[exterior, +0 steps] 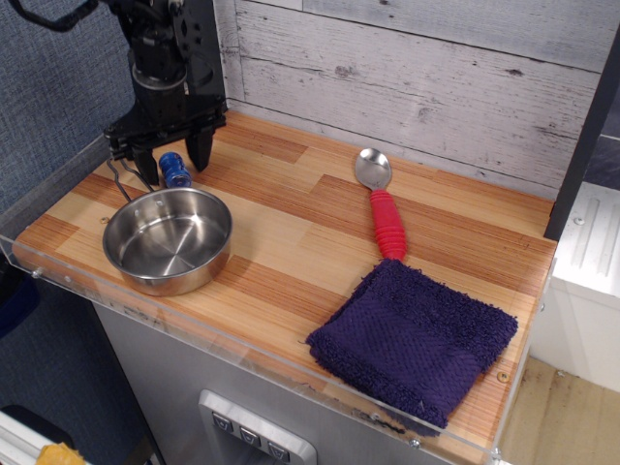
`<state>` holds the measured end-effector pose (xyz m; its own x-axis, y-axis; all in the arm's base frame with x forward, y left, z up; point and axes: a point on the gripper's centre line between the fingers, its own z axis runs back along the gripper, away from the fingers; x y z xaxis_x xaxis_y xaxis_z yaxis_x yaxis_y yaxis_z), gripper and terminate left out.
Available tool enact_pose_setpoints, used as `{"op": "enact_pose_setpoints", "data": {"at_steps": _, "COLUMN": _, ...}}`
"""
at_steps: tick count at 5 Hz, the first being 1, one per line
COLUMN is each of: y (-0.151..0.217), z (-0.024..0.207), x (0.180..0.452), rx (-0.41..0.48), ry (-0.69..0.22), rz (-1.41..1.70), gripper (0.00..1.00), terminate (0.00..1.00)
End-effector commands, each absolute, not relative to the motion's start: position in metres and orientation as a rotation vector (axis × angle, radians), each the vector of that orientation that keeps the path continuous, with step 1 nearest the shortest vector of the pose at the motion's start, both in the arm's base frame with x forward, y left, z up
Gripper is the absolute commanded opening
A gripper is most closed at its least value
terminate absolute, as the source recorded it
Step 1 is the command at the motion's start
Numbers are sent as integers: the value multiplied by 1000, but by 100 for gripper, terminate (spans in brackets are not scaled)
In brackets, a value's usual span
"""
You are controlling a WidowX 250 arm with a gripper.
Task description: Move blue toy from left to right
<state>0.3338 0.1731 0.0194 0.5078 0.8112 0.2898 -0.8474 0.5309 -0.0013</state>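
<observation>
At the far left of the counter [291,223], the gripper [172,165] is seen lowered with its two fingers spread apart, one on each side of the blue toy [173,170]; nothing is yet clamped, so the hand is judged released around the toy rather than grasping it. The toy lies at the back left, just behind the pan [167,239] and beside the pan's wire handle [124,178]. Several risks are judged from this position. The left finger stands very near the handle, so the pan could be nudged or dragged if the fingers are closed or lowered carelessly. The small round toy could be rolled away or squeezed out if it is caught off-centre. Further right, the spoon [381,205] and the towel [415,339] occupy much of the right side; a low carry could strike the spoon, and a release on the towel's soft edge could let the toy roll.
</observation>
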Motion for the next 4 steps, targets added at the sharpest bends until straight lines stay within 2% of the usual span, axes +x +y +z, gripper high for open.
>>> {"op": "enact_pose_setpoints", "data": {"at_steps": 1, "y": 180, "z": 35, "x": 333, "rx": 139, "ry": -315, "rz": 1017, "gripper": 0, "terminate": 0}}
{"op": "enact_pose_setpoints", "data": {"at_steps": 2, "y": 182, "z": 40, "x": 332, "rx": 130, "ry": -310, "rz": 1017, "gripper": 0, "terminate": 0}}
{"op": "enact_pose_setpoints", "data": {"at_steps": 3, "y": 183, "z": 55, "x": 333, "rx": 113, "ry": -336, "rz": 1024, "gripper": 0, "terminate": 0}}
{"op": "enact_pose_setpoints", "data": {"at_steps": 4, "y": 172, "z": 79, "x": 340, "rx": 71, "ry": -391, "rz": 1023, "gripper": 0, "terminate": 0}}
